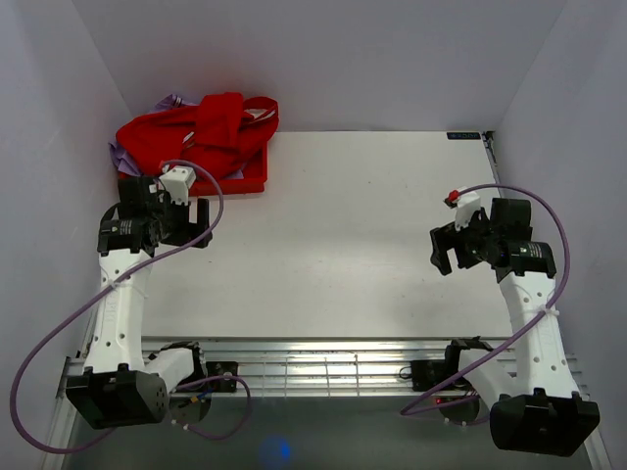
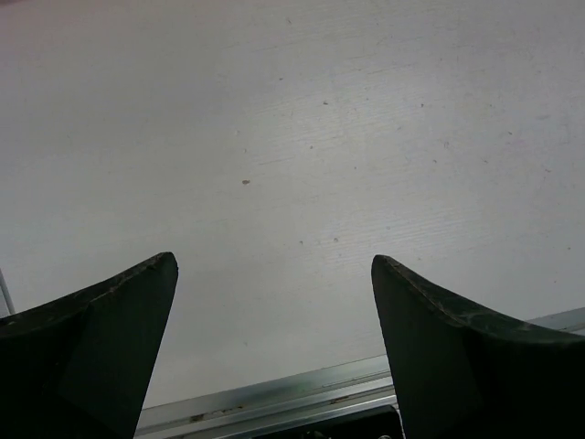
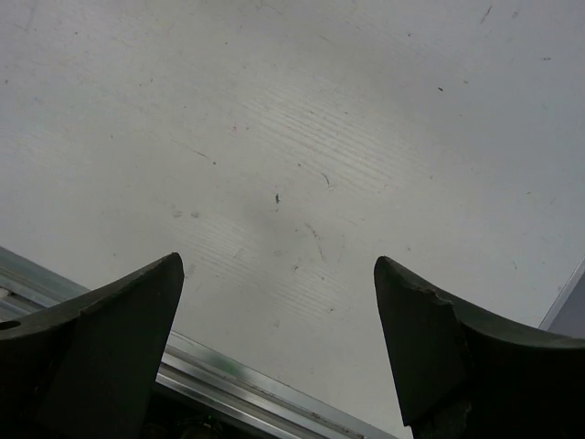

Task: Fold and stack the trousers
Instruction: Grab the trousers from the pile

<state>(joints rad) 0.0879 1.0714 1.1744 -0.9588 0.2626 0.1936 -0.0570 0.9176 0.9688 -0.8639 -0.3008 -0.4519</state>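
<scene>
The left arm's black two-finger gripper [image 1: 196, 223] hovers beside a red plastic tray [image 1: 250, 179] holding crumpled red trousers [image 1: 201, 132]. The right gripper [image 1: 446, 250] hangs over the white table [image 1: 343, 245]. Both are spread and empty. The small dark corner label [image 1: 463, 135] is unreadable.

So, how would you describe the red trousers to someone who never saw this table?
At the far left corner of the white table sits a red tray, heaped with clothes. The trousers are the bright red bundle on top, with pale lilac fabric peeking out beneath.

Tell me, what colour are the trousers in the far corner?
The trousers are bright red, seen best in the top view.
</scene>
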